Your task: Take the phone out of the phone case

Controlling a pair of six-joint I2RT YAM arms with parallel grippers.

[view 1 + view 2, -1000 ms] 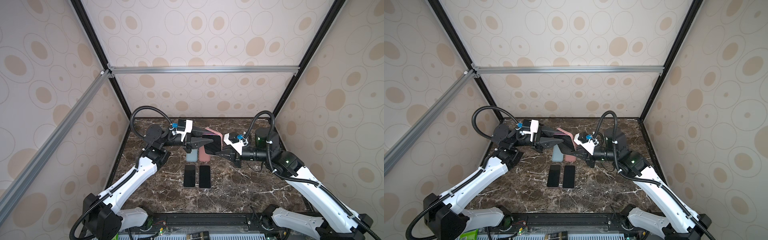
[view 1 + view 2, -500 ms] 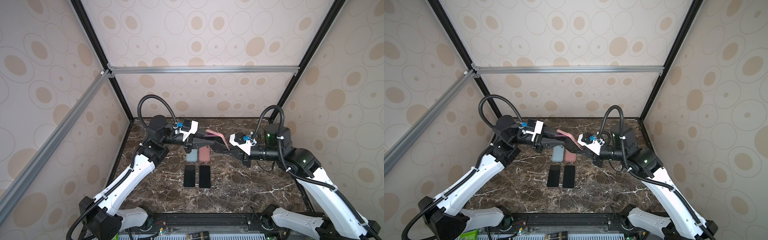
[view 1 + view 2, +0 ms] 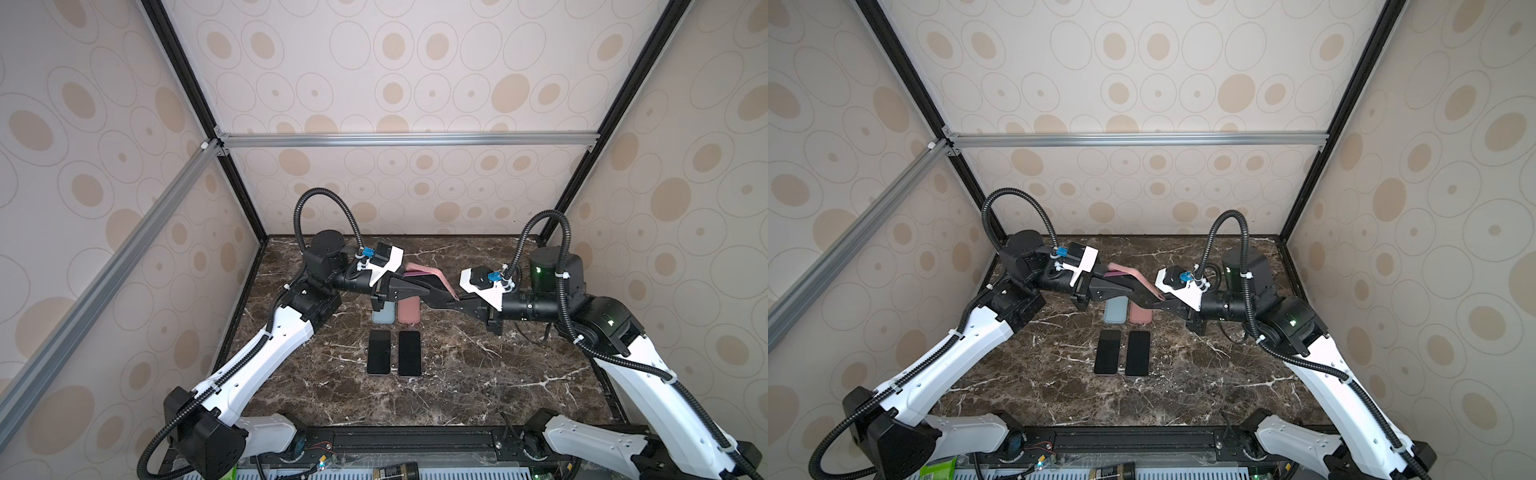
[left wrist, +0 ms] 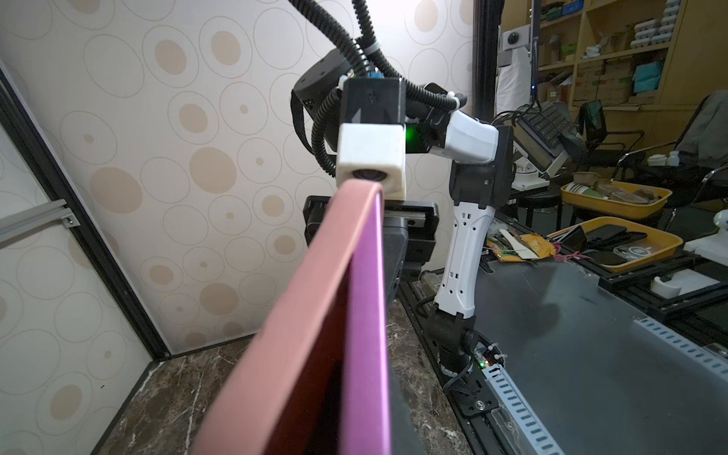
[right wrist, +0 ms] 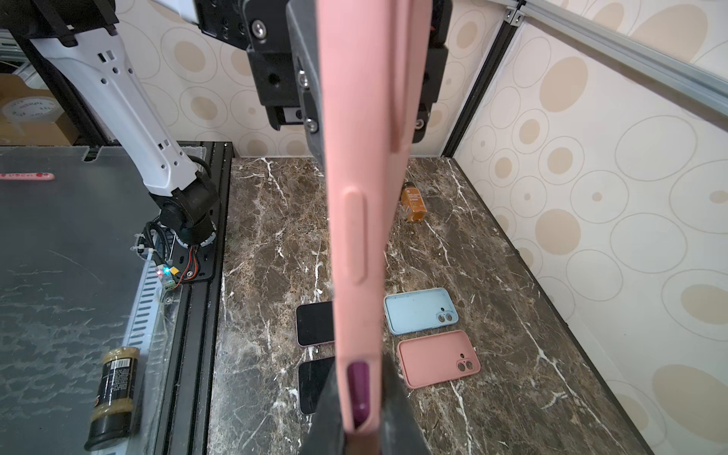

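A pink phone case (image 3: 432, 275) with a purple phone in it hangs in the air between my two arms, above the middle of the marble table (image 3: 478, 374). My right gripper (image 3: 444, 300) is shut on the case's end, and the phone (image 5: 358, 390) shows through a cut-out between its fingers (image 5: 398, 417). At the other end my left gripper (image 3: 419, 289) is shut. In the left wrist view the case (image 4: 311, 299) stands peeled away from the phone's purple edge (image 4: 366, 315). The jaws seem to pinch the phone itself, though their tips are hidden.
Two bare phones (image 3: 379, 352) (image 3: 409, 353) lie face up at mid-table. Behind them lie an empty blue case (image 5: 419, 310) and an empty pink case (image 5: 437, 358). A small orange bottle (image 5: 413, 205) lies near the left arm's side. A dark jar (image 5: 114, 390) lies on the front deck.
The right gripper has risen a little, and the left one has sunk a little. The left jaws have closed at their end of it. The right grip has not changed.
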